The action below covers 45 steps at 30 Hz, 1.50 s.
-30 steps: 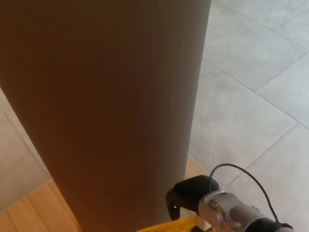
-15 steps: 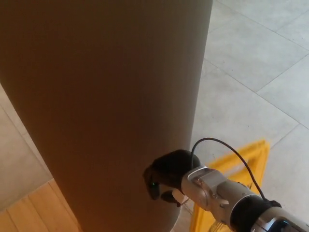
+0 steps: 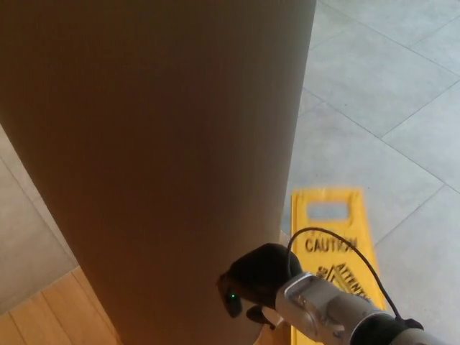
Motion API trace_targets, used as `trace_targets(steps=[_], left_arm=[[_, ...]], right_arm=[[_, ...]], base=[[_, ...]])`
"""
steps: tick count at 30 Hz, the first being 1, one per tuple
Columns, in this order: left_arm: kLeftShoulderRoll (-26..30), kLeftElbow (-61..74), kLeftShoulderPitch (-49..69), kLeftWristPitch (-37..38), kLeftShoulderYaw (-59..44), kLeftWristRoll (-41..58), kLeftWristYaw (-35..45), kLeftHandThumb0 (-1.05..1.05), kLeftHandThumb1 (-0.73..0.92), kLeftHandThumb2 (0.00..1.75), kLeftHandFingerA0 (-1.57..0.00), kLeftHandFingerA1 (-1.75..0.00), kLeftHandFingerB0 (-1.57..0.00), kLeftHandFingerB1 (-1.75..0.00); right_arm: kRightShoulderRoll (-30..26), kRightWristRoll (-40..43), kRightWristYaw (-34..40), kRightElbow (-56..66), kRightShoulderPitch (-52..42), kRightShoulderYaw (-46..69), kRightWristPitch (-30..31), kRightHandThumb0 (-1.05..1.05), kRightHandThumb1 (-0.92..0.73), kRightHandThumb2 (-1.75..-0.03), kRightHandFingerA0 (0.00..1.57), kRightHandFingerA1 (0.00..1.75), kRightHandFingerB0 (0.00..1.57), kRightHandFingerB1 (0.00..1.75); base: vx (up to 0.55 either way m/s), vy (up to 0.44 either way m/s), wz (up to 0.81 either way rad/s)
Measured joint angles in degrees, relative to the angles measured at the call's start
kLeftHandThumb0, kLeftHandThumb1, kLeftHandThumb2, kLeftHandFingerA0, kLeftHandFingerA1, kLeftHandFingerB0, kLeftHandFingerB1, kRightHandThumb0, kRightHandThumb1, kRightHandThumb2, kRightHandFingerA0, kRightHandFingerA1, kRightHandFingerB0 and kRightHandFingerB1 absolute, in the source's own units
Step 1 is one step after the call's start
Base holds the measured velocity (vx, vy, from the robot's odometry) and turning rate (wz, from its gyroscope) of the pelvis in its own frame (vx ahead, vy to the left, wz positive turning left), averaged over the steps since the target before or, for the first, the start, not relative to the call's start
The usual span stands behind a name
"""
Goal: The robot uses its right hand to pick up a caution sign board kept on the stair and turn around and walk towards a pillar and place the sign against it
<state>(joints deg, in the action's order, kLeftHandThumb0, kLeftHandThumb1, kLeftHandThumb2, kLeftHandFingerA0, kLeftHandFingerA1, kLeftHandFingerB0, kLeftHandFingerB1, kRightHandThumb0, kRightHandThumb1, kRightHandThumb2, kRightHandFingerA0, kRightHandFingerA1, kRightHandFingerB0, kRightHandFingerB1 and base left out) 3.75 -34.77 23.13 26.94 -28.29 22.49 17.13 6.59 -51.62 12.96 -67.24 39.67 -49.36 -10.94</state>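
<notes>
**A:** ok so where's the caution sign (image 3: 336, 248)?

**B:** just to the right of the pillar (image 3: 158, 165), yellow face up toward the camera. You can read "CAUTION" under the handle slot at its top. The left edge sits right by the pillar's side, but can't tell if they actually touch. Grey tiled floor (image 3: 388, 108) behind it.

**A:** and the right hand (image 3: 257, 280)?

**B:** black hand down at the pillar's lower right, tight against it, little green light on it, silver forearm (image 3: 323, 313) and a cable crossing over the sign. Fingers are hidden, so honestly can't tell if it's gripping anything. Wooden strip (image 3: 50, 313) left of the pillar's foot.
</notes>
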Motion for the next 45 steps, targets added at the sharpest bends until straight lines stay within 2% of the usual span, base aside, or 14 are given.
trace_targets(steps=[15,16,18,19,27,28,34,35,36,37,41,42,44,45], left_arm=[[1.2,-0.1,-1.0,-0.4,-0.1,0.2,0.4,-0.48,0.22,0.86,-1.17,-1.01,-0.97,-0.87],[1.2,-0.2,-1.2,-0.4,-0.2,0.2,0.4,-0.48,0.27,0.73,-1.27,-0.88,-1.06,-0.75],[1.1,-0.2,-1.6,-0.6,-0.3,0.3,0.5,-0.51,0.21,0.84,-1.23,-0.99,-1.02,-0.86],[0.9,0.5,-2.0,-0.8,-0.3,0.5,0.5,-0.50,0.19,0.86,-1.23,-1.00,-1.00,-0.87],[0.7,1.6,-2.9,-0.9,-0.2,0.5,0.1,-0.50,0.21,0.84,-1.22,-0.99,-1.01,-0.86],[0.7,1.3,-3.2,-0.9,-0.3,0.5,0.1,-0.50,0.28,0.72,-1.27,-0.87,-1.05,-0.75],[0.3,-1.1,-4.0,-0.9,-0.4,0.5,0.2,-0.53,0.21,0.84,-1.22,-0.98,-1.00,-0.85],[0.3,-1.4,-4.1,-0.9,-0.4,0.5,0.2,-0.48,0.23,0.85,-1.22,-0.98,-0.98,-0.84],[0.2,-1.6,-4.3,-0.9,-0.3,0.5,0.2,-0.48,0.23,0.85,-1.22,-0.98,-0.98,-0.84],[0.2,-1.6,-4.4,-0.9,-0.2,0.5,0.2,-0.41,0.30,0.76,-1.21,-0.87,-0.98,-0.74],[0.4,-1.9,-4.4,-1.0,0.3,0.2,0.1,-0.41,0.30,0.76,-1.21,-0.87,-0.98,-0.74],[0.6,-2.2,-4.4,-1.0,0.5,0.1,0.0,-0.41,0.30,0.77,-1.19,-0.85,-1.01,-0.75],[1.2,-3.3,-4.4,-1.0,0.8,-0.3,-0.2,-0.44,0.32,0.78,-1.15,-0.83,-1.01,-0.73],[1.4,-3.7,-4.5,-1.0,0.9,-0.5,-0.3,-0.28,0.23,1.03,-1.13,-0.82,-1.00,-0.75]], right_arm=[[0.1,-0.2,5.2,-0.5,-1.1,-0.5,-1.5,-0.18,-0.53,-0.88,0.88,1.63,0.79,0.95],[0.1,-0.2,5.2,-0.5,-1.1,-0.5,-1.5,-0.20,-0.55,-0.92,0.89,1.75,0.75,1.17],[-1.0,-0.1,5.6,0.0,-1.5,0.1,-2.0,-0.24,-0.62,-0.80,0.84,1.71,0.74,1.15],[-3.0,0.2,6.3,1.2,-2.3,0.9,-3.1,-0.17,-0.60,-0.83,0.95,1.70,0.77,1.08],[-18.3,2.4,8.7,12.5,-10.1,7.9,-9.2,-0.22,-0.69,-0.91,0.88,1.70,0.74,1.13],[-20.6,3.1,8.7,14.2,-11.7,9.3,-10.5,-0.27,-0.76,-0.87,0.84,1.75,0.72,1.16],[-31.4,8.6,8.1,25.7,-24.6,19.8,-15.2,-0.26,-0.77,-0.87,0.85,1.73,0.72,1.14],[-32.2,9.3,7.9,26.9,-26.0,21.0,-15.6,-0.21,-0.73,-0.91,0.91,1.56,0.74,0.90],[-33.3,10.5,8.1,28.6,-28.7,23.5,-16.5,-0.21,-0.73,-0.91,0.91,1.56,0.74,0.90],[-33.6,10.9,8.2,29.1,-29.8,24.4,-16.8,-0.17,-0.76,-1.00,0.79,1.11,0.46,0.60],[-35.3,14.1,9.7,31.9,-40.0,32.2,-19.3,-0.17,-0.76,-1.00,0.79,1.11,0.46,0.60],[-35.6,15.0,10.1,32.4,-42.7,34.3,-19.9,-0.23,-0.72,-0.65,0.66,0.78,0.24,0.42],[-36.1,17.2,10.9,33.5,-49.1,39.6,-21.3,-0.27,-0.74,-0.62,0.58,0.67,0.16,0.36],[-36.2,17.9,11.2,33.7,-51.1,41.2,-21.5,-0.30,-0.67,-0.76,0.34,0.52,0.08,0.15]], base=[[0.00,0.000,0.00],[0.00,0.000,0.00],[0.00,0.000,0.00],[0.00,0.000,0.10],[0.00,0.000,0.00],[0.00,0.000,0.00],[0.00,0.000,0.00],[0.00,0.000,0.00],[0.00,0.000,0.00],[0.00,0.000,0.00],[0.00,0.000,0.00],[0.00,0.000,0.00],[0.00,0.000,0.00],[0.00,0.000,0.00]])
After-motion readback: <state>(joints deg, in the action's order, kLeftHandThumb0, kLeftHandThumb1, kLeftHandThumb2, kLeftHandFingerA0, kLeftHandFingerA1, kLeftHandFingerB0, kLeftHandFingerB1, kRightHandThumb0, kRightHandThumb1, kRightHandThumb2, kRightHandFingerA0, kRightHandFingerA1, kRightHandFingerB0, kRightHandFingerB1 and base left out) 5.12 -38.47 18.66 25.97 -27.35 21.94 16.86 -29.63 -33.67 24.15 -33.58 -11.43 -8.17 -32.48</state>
